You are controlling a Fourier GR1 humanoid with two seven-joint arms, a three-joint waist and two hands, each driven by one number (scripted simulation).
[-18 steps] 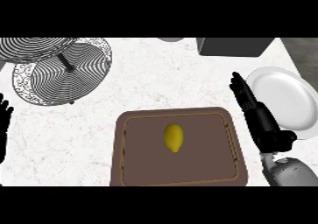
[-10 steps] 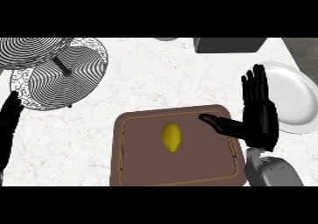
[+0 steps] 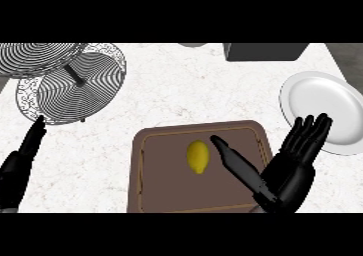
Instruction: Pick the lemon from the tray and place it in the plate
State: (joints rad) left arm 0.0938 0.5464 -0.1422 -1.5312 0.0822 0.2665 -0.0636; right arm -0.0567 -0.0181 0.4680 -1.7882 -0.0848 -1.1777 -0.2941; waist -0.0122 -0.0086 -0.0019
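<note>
Right hand (image 3: pixel 291 172) moved nearer, oval lemon (image 3: pixel 198 156), brown tray (image 3: pixel 163 190)

No readable text, labels, brands, numbers or signs on anything in view.

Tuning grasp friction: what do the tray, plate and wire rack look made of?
Tray: brown and matte with a thin lighter rim line, probably wood or plastic. Plate: smooth plain white with soft shading, likely glazed ceramic. Wire rack: thin dark wires in rings on a centre post, looks like metal.
</note>
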